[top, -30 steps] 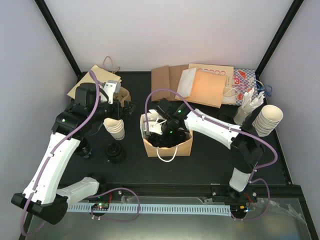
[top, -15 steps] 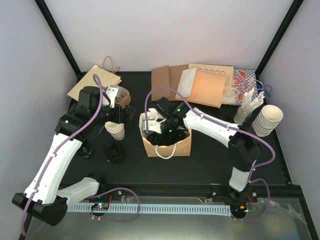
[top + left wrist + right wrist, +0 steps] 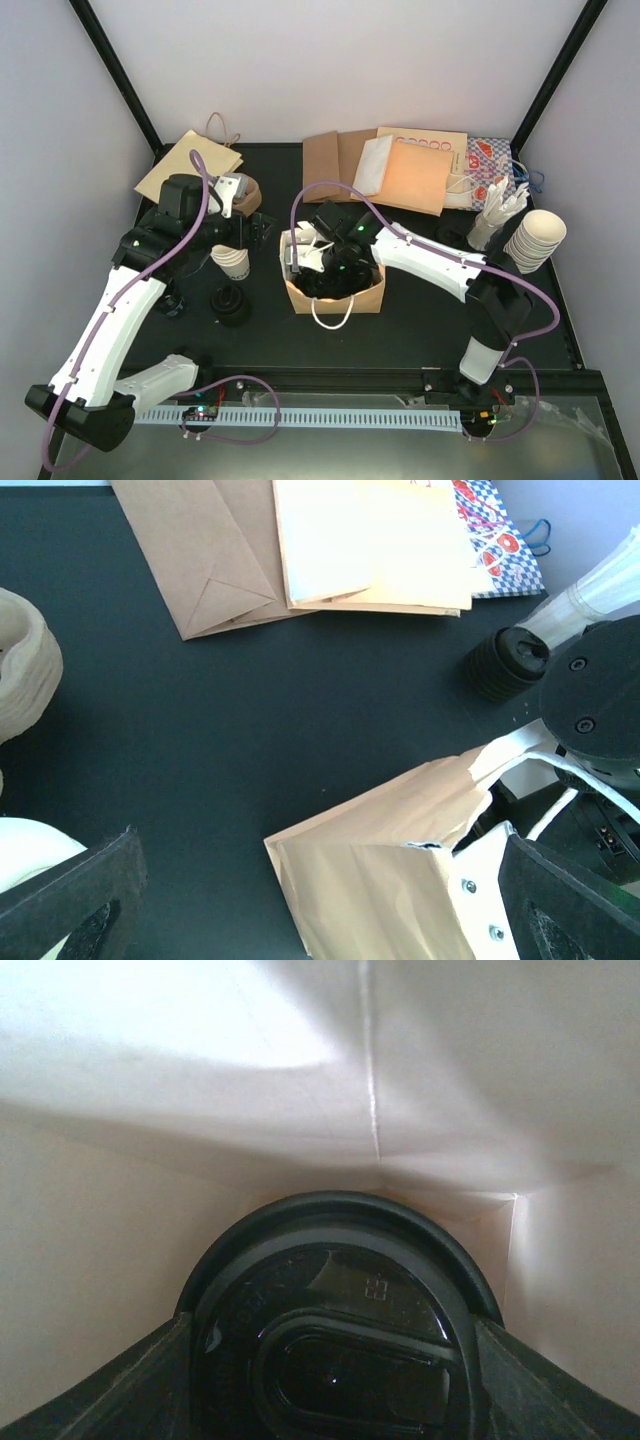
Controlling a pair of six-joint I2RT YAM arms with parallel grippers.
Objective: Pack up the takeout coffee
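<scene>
Coffee cup (image 3: 340, 1350) — upright, lid up

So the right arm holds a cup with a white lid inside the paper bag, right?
Almost. The cup has a black lid, not a white one; the right wrist view shows it held in the right gripper inside the paper bag.

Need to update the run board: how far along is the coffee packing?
Done: the brown paper bag stands open. In hand: the right tool is down inside it, closed on a black-lidded cup. The left tool is open and empty beside the bag. Left: release that cup and withdraw. No second lidded cup shows in any view, so whether one is already packed can't be told.
</scene>
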